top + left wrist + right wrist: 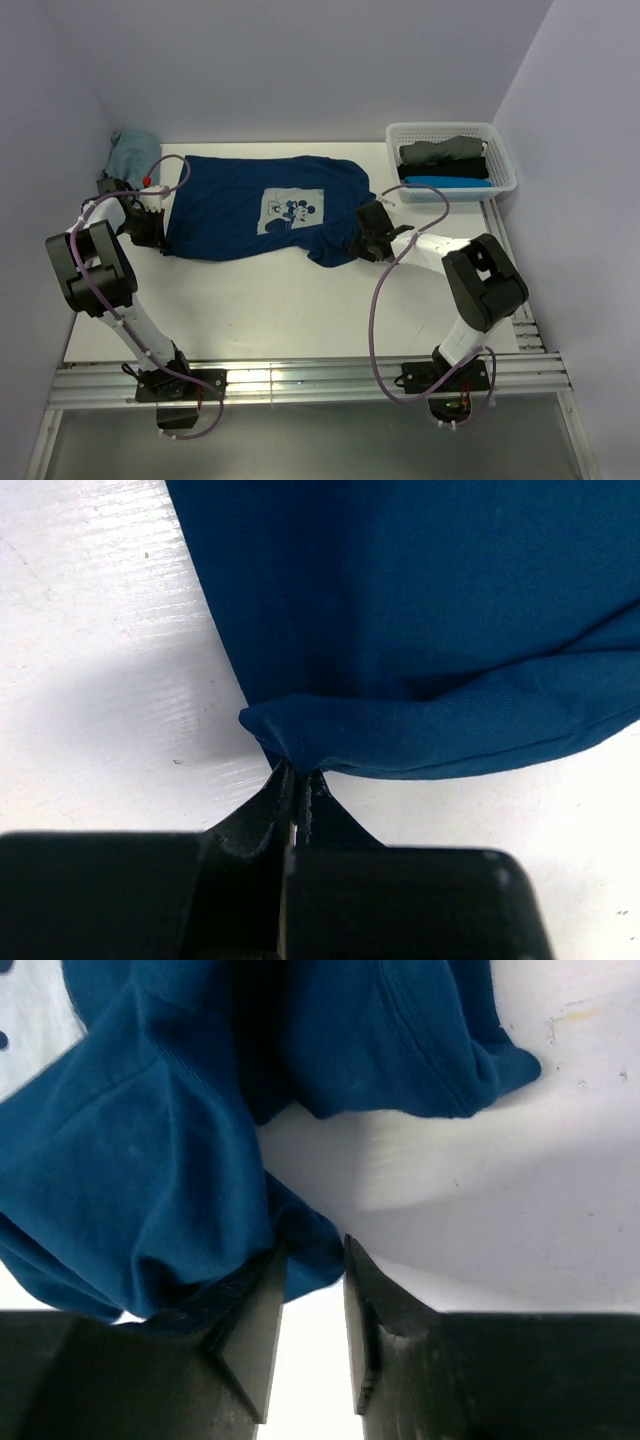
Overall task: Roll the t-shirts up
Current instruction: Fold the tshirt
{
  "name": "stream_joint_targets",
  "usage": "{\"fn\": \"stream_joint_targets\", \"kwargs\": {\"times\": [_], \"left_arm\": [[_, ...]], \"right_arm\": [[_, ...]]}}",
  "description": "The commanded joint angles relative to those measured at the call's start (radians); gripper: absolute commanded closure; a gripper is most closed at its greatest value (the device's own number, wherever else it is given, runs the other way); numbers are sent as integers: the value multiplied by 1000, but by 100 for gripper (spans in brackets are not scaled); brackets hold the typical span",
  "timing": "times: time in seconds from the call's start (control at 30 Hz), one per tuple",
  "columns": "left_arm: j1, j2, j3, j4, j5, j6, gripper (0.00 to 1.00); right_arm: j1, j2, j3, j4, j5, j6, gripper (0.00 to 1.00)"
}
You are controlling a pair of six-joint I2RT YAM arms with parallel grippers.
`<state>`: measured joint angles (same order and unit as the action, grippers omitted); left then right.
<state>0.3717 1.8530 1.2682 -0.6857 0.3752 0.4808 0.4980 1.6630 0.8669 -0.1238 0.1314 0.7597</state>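
Spread print-up across the far half of the worktop point(280, 310): navy t-shirt point(250, 200), lying sideways, mostly flat, right end bunched and rumpled.

At its left edge: left hand point(295, 775), clenched tight on a small peak of the near-left corner, hem fold drawn to a point between the tips.

At its right edge: right hand point(312, 1250), jaws part-way apart, a lobe of blue cloth hanging between the tips and lying against one finger. Cannot tell whether truly gripped or only brushed.

Far right: white basket point(505, 170) holding grey shirt point(440, 150), black shirt point(445, 169) and bright blue shirt point(450, 182), side by side as compact bundles. Far-left corner: crumpled teal shirt point(130, 150), just beyond the left arm.

Handling, as judged: light, limp, no stiffness at all. Bound to sag and crease wherever unsupported. Not fragile. Unlikely to slip from a firm pinch, but likely to slide over the smooth worktop when dragged. Single thin layer easy to miss; doubled hem or seam the better bite.

Where to take hold, as judged: both ends of one edge at once, on hem or seam, keeping the cloth taut between the two hands. Rumpled right end best smoothed out first, otherwise a lumpy, lopsided roll.
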Motion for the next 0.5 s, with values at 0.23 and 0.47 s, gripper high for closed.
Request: {"fn": "stream_joint_targets", "kwargs": {"times": [0.23, 0.47], "left_arm": [[-1, -84, -15, -15, -1, 4, 100], [1, -185, -90, -40, -32, 41, 100]], "right_arm": [[10, -118, -60, 24, 16, 16, 100], [40, -467, -206, -46, 16, 70, 100]]}}
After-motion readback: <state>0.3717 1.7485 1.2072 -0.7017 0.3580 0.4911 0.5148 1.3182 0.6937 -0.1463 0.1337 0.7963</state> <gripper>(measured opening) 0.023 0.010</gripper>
